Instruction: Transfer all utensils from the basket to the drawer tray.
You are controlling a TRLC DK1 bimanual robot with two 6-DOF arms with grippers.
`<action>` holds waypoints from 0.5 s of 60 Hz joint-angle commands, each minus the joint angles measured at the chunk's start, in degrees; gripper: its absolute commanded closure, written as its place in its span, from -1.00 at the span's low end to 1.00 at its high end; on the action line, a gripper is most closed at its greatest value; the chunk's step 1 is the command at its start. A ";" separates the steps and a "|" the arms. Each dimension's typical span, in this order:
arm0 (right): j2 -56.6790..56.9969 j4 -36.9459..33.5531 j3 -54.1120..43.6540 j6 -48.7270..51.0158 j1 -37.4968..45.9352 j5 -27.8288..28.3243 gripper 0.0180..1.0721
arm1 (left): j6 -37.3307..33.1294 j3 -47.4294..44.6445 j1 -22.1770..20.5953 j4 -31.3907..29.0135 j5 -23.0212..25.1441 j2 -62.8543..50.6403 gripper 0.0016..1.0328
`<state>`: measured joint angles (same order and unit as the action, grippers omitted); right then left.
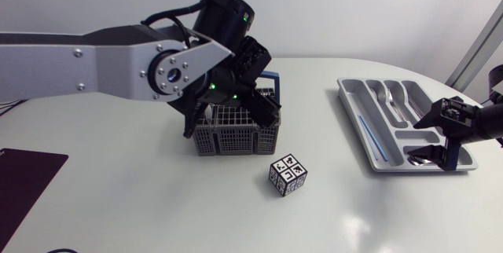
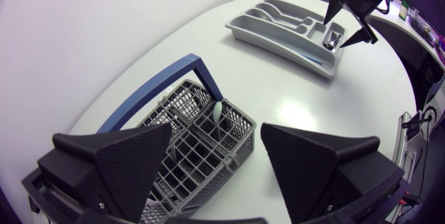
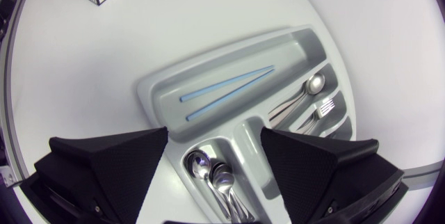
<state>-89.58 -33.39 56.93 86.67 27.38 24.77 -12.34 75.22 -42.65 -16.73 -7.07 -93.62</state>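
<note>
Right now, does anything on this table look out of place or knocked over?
Nothing is spilled or broken. The one oddity is a black-and-white patterned cube on the table between the basket and the tray: it is no utensil.

Seemingly no legible text, only coded patterns on the cube (image 1: 288, 175)

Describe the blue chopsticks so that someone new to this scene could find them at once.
Find the grey drawer tray at the table's right side. Its long compartment, on the side facing the basket, holds two thin chopsticks. They alone are blue and straight; the neighbouring spoons and fork are silver.
</note>
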 commanded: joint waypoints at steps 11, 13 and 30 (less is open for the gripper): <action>5.29 -3.79 -1.91 -7.57 -3.03 5.11 -0.91 | -3.13 -0.95 -1.99 4.60 -3.74 -6.57 -0.72; 5.65 -4.23 -1.99 -8.01 -3.47 5.64 -0.91 | -3.13 -0.69 -2.08 4.69 -4.00 -7.27 -0.72; 9.95 -4.05 -6.04 -11.70 -7.07 8.62 -0.90 | -5.77 0.01 -3.58 10.93 -9.98 -11.49 -0.56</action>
<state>-81.25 -36.91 53.28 76.82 21.37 32.51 -16.29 74.94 -45.74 -7.66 -15.46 -103.37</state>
